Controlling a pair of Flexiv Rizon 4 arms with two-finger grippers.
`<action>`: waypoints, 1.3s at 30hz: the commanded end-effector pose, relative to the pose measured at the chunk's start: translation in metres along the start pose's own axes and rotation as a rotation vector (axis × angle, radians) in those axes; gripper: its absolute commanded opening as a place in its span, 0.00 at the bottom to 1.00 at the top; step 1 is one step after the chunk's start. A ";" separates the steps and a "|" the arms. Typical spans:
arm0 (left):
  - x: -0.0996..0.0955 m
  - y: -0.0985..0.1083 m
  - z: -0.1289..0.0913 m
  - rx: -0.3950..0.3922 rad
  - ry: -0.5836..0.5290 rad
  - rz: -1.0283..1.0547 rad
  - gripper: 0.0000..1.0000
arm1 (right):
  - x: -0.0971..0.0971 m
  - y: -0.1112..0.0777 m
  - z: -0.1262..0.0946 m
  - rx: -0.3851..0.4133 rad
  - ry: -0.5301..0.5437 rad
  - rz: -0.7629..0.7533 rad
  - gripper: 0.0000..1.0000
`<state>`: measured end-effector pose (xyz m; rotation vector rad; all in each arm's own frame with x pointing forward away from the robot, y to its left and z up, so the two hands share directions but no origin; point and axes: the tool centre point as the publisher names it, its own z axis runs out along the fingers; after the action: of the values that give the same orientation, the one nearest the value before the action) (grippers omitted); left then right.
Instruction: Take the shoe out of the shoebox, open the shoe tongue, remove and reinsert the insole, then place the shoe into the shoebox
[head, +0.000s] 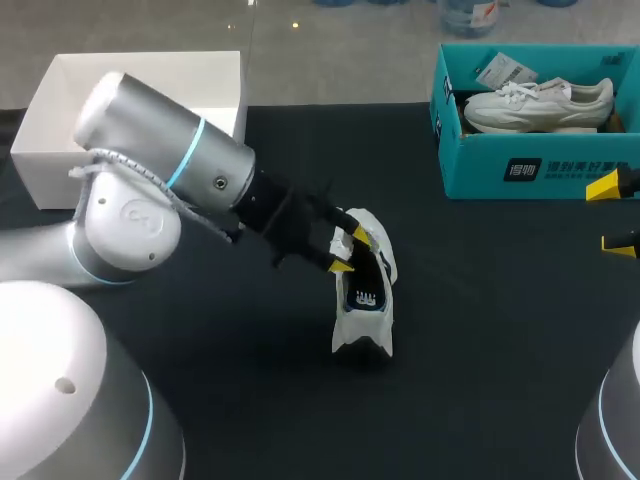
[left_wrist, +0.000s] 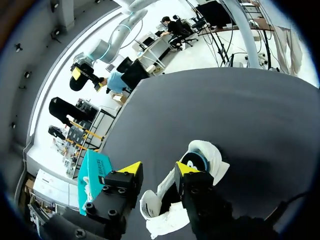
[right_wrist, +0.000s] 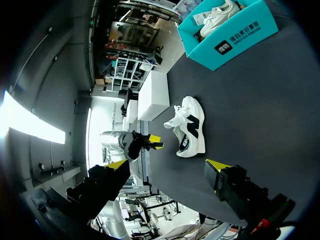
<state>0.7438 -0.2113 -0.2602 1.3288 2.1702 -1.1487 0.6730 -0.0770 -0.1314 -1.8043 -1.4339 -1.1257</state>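
white cardboard box (head: 60, 110) stands far left on the dark counter (head: 480, 330), clear of the work. from that side the left arm (head: 160, 170) reaches to the middle, where the shoe (head: 362, 322) stands out on the counter, well apart from its shoebox. the left jaws are spread, gripping nothing: one yellow tip sits over the shoe's opening, the other outside it, likely so as to fold back the tongue and get at the insole. far right, the teal shoebox (head: 520, 165) holds a second shoe (head: 535, 103). the right jaws hang released at the right edge, just near of it, apparently keeping out of the way.
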 end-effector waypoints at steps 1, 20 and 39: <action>-0.006 -0.003 -0.011 0.064 0.439 0.096 0.00 | 0.000 -0.010 -0.003 -0.034 -0.003 0.002 1.00; -0.001 -0.020 -0.014 0.197 0.551 0.031 0.00 | 0.000 -0.010 -0.003 -0.034 -0.003 0.002 1.00; 0.015 0.019 0.037 0.133 0.790 0.316 0.00 | 0.000 -0.010 -0.003 -0.034 -0.003 0.002 1.00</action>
<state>0.7418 -0.2195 -0.2955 2.2859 2.1851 -0.8095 0.6730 -0.0770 -0.1314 -1.8043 -1.4339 -1.1255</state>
